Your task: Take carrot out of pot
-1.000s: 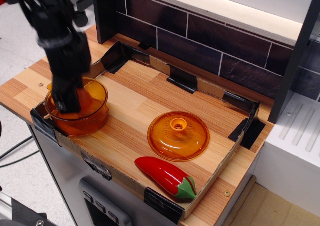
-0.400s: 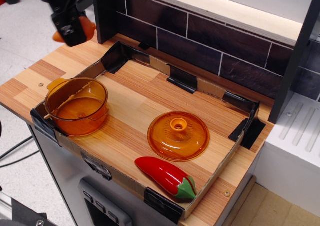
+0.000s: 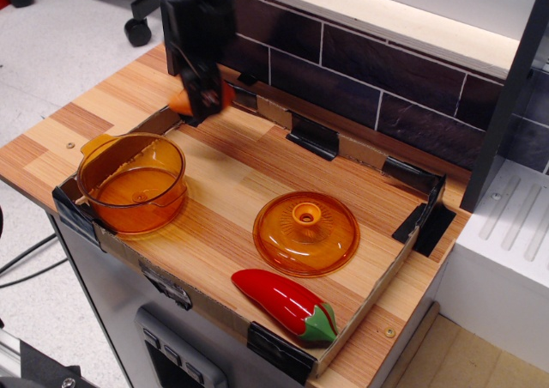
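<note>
The amber pot (image 3: pixel 131 184) stands at the front left of the wooden board and nothing lies in it. My black gripper (image 3: pixel 204 103) hangs above the board's back left corner, up and to the right of the pot. It is shut on the small orange carrot (image 3: pixel 183 101), whose end sticks out to the left of the fingers. The carrot is held in the air, above the board.
The domed orange lid (image 3: pixel 306 233) with a centre knob lies in the middle of the board. A red pepper (image 3: pixel 285 303) with a green stem lies at the front edge. Black tape and cardboard rims (image 3: pixel 312 136) border the board. A dark tiled wall (image 3: pixel 369 70) stands behind.
My gripper lifted out of the pot with the carrot, rose up and left, then moved right and down to above the board's back left corner. The pot stayed in place.
</note>
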